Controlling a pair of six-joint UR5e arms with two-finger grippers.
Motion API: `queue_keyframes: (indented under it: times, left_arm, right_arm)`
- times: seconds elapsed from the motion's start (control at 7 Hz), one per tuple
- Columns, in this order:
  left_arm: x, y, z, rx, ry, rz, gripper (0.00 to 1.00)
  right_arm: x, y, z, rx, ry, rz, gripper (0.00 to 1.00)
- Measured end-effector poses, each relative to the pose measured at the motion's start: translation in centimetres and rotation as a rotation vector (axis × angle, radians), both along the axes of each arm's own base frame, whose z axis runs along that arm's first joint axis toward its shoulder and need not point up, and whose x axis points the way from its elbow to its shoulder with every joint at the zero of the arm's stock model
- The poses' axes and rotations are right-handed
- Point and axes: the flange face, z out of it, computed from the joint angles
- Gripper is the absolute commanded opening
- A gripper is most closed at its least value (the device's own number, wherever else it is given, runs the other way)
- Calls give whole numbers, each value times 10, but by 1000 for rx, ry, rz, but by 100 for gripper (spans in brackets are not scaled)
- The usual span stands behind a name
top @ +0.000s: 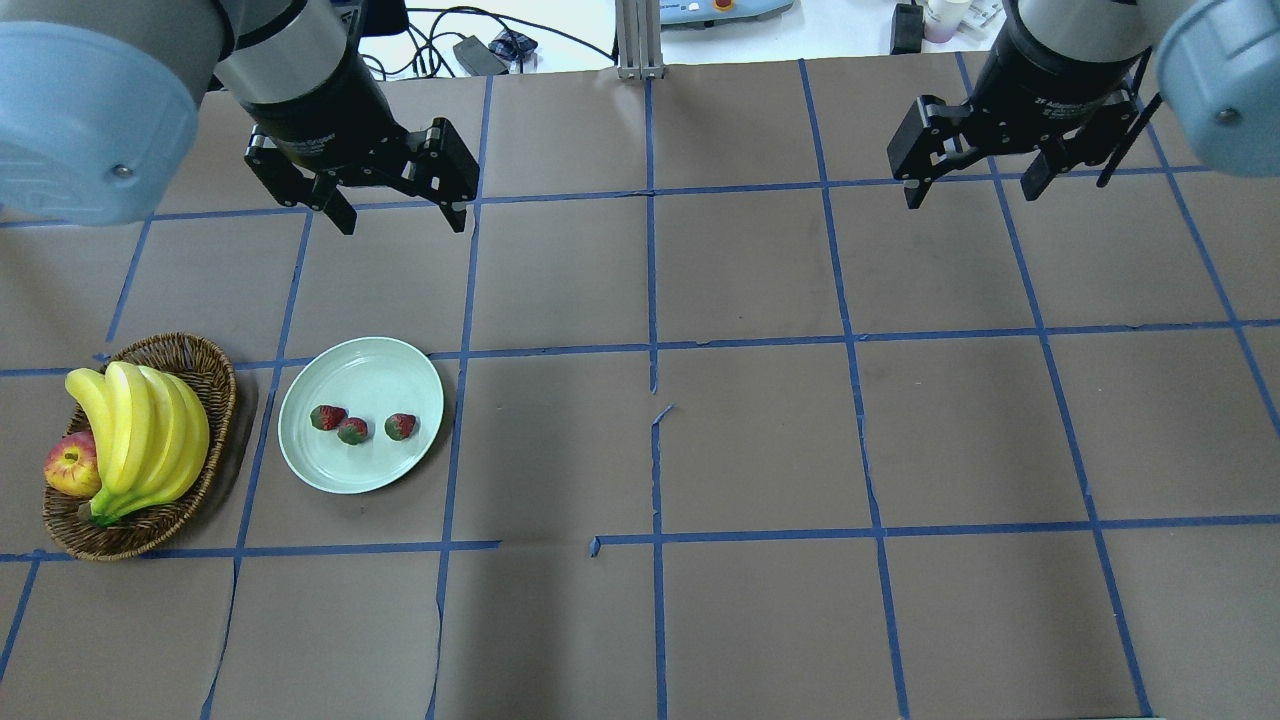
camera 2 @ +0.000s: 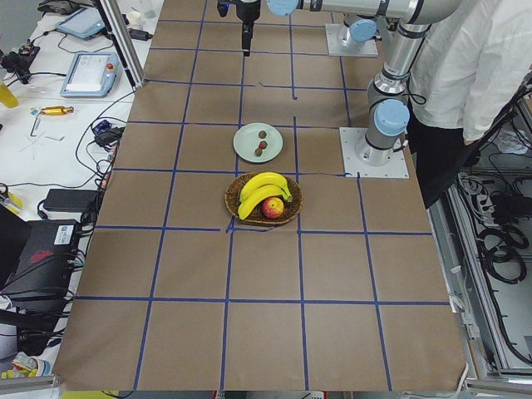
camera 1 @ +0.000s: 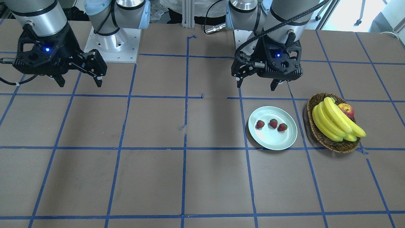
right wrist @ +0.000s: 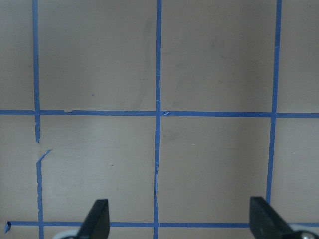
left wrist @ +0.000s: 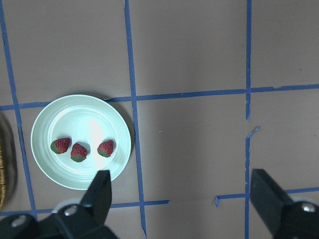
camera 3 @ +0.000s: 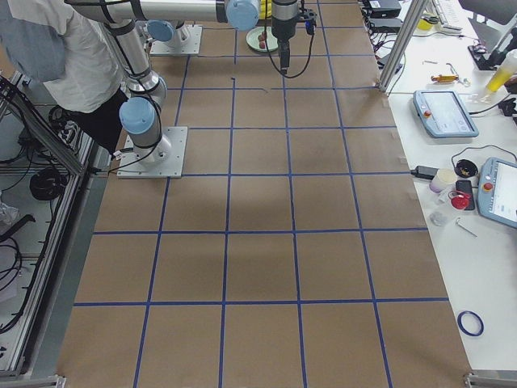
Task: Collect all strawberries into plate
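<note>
L claw (top: 400,222) open, empty | R claw (top: 970,195) open, empty | 3 strawberries (top: 352,430) seen in plate (top: 370,375), below L claw, far from R claw | risk (job looks done): plate could be bumped, strawberries rolled out, if L claw is dropped low.

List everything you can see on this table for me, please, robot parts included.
strawberries: three, red with green caps, in a row on the plate
plate: one, pale mint, on the table beside the basket
basket: one, brown wicker, near the robot's left end of the table
bananas: one bunch, yellow, in the basket
apple: one, red-yellow, in the basket beside the bananas
table: one, brown, blue tape grid
left gripper: one, black, open, empty, raised beyond the plate
right gripper: one, black, open, empty, above the table's right half
</note>
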Motion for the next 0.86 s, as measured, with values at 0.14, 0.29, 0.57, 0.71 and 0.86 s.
queue_keyframes:
  times: [0.14,0.29,0.57,0.71,0.86]
  left_arm:
    - [1,0,-5,4,-7,0,100]
    - [1,0,-5,-2,-10,0,100]
    - [1,0,-3,-12,-10,-1,100]
    - [2,1,-3,-14,-17,0,100]
    - [3,1,-4,-13,-30,1,100]
  right_arm:
    - [0,-1,6,-11,1,0,100]
    - [0,-1,8,-15,2,0,100]
    - [0,-1,7,-10,1,0,100]
    - [0,-1,7,-7,1,0,100]
    - [0,-1,8,-6,1,1,100]
